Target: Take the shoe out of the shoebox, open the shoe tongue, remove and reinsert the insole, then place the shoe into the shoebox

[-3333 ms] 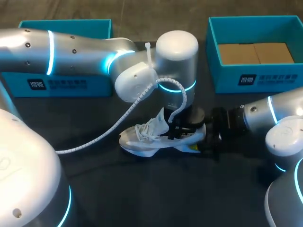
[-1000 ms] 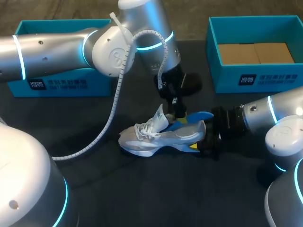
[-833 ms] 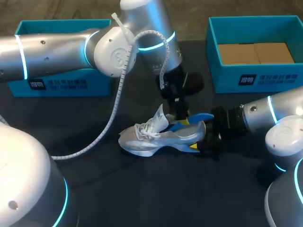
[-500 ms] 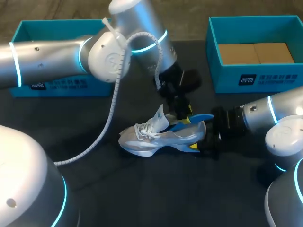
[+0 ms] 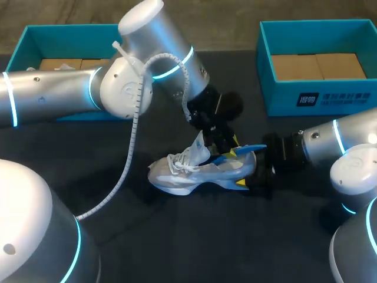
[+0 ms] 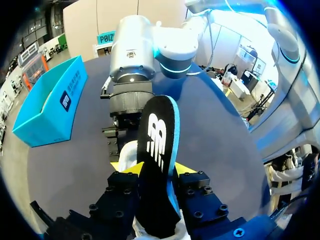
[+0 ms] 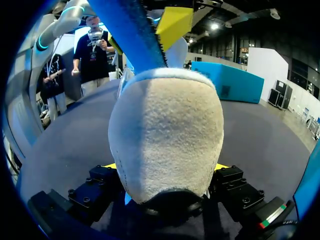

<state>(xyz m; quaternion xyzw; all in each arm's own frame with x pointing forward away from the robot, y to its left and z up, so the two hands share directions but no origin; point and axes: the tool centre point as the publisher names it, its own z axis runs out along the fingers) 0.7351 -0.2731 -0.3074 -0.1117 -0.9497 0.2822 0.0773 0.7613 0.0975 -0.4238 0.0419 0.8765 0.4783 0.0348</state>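
Shoe lies crosswise, toe left, heel apparently in right hand.

Between fingers, shoe heel, blue insole above

White laced shoe, tongue raised, blue insole jutting from its heel opening.

Shoe sits mid table w/ its back half boxed in: right gripper pinches the heel from the right, left gripper comes down from behind, clamped on the insole sticking out. Left arm + its cable hang across the left box & that side of the table, cable near the toe. Free room = near strip in front of the shoe, & the right box, open on top.
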